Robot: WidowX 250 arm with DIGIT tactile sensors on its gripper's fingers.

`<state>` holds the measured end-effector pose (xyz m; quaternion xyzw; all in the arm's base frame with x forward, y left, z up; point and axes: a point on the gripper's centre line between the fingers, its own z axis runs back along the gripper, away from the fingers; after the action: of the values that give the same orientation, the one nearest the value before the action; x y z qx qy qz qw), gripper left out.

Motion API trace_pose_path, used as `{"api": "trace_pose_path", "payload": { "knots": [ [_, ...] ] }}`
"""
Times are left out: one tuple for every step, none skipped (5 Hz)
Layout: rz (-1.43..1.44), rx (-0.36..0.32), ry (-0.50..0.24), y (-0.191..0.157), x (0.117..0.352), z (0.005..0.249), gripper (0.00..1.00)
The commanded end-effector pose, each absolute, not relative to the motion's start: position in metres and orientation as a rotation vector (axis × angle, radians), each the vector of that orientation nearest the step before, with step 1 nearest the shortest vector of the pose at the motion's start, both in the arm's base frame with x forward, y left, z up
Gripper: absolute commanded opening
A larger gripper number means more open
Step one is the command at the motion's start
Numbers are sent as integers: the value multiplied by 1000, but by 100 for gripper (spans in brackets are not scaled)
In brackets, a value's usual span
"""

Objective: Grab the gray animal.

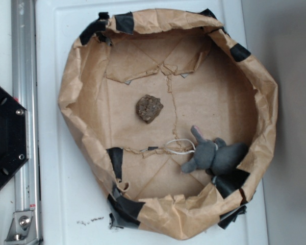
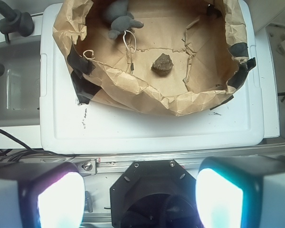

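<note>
Your gray animal (image 1: 215, 155) lies inside the brown paper basin (image 1: 79, 109), pressed against the basin's wall in the lower right part of the exterior view. Its pointed ear sticks up toward the basin's middle, its lighter gray front faces left and its darker rear touches the crumpled paper wall beside a patch of black tape (image 1: 233, 179). A thin white cord loop (image 1: 179, 146) lies on the paper floor just beside the toy's head.

Near the basin's centre, well apart from the toy, you have a brown lumpy rock-like ball (image 1: 149, 108). The basin sits on a white worktop (image 1: 56, 66), with a metal rail (image 1: 24, 102) and a black base plate (image 1: 5, 135) to the left.

In the wrist view your claw (image 2: 140, 197) hangs over the black base plate, outside the basin, with the whole basin ahead of it. Its two fingers (image 2: 61, 199) show at the bottom corners, spread wide with nothing between them. From there the gray animal appears at the far upper left of the basin, partly cut by the picture's top edge, and the ball sits closer, near the middle.
</note>
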<state>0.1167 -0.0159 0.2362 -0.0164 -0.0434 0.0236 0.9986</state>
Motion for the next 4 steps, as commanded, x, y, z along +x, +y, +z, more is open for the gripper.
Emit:
{"api": "trace_pose_path", "payload": {
  "knots": [
    [47,-33,-87,-16,117,236,100],
    [48,-73,-202,9,151,193,100],
    [-140,16,-383,11,197,182,100],
    [-178,-82,-400,15,247,163,100]
  ]
}}
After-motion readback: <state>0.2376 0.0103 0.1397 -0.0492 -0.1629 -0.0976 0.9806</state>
